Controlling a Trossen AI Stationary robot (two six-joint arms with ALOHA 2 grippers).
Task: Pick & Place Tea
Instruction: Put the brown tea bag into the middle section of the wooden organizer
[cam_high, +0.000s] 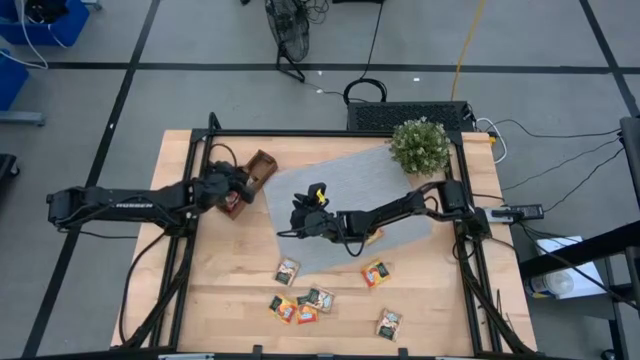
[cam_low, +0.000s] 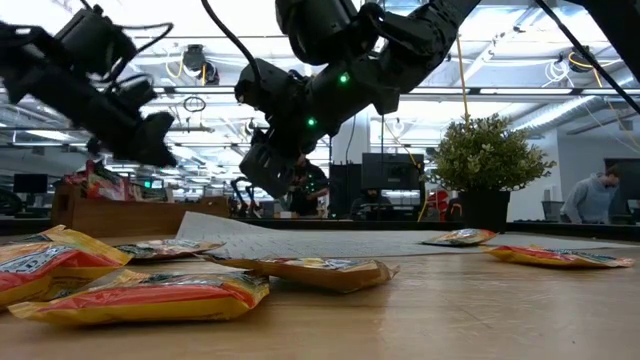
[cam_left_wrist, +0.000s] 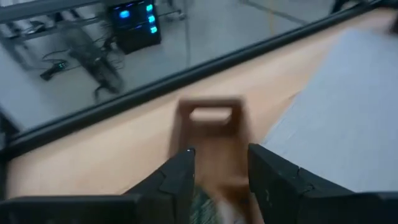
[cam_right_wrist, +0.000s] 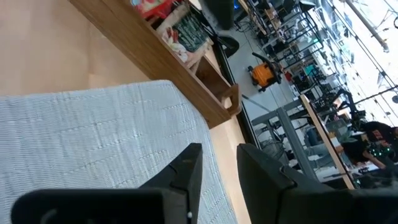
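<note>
Tea sachets (cam_high: 302, 307) lie loose on the bare wood in front of the mat (cam_high: 345, 215), a tight cluster of them with one (cam_high: 287, 270) just off the mat's near edge, another (cam_high: 376, 272) beside it and one (cam_high: 388, 323) further toward the table's front. One more sachet (cam_high: 374, 236) sits on the mat itself, partly under the right arm. More tea is already packed in the tray (cam_high: 257, 172), which stands just off the mat's left corner; the right wrist view shows red and green packets (cam_right_wrist: 186, 31) standing in its compartments.

Left gripper (cam_high: 236, 188) is over the tray's near end, and in its own view the fingers (cam_left_wrist: 177, 180) stand apart with a gap between them, the tray (cam_left_wrist: 211, 134) showing through that gap and a scrap of green print low between the fingers. Whether that packet is gripped or lying in the tray, I cannot tell.

Right gripper (cam_high: 303, 215) hangs above the mat's left part, clear of the cloth in the low view. Its fingers (cam_right_wrist: 186, 171) are slightly apart, nothing between them, only mat (cam_right_wrist: 93, 134) beneath.

A potted plant (cam_high: 420, 146) stands at the mat's far right corner.
</note>
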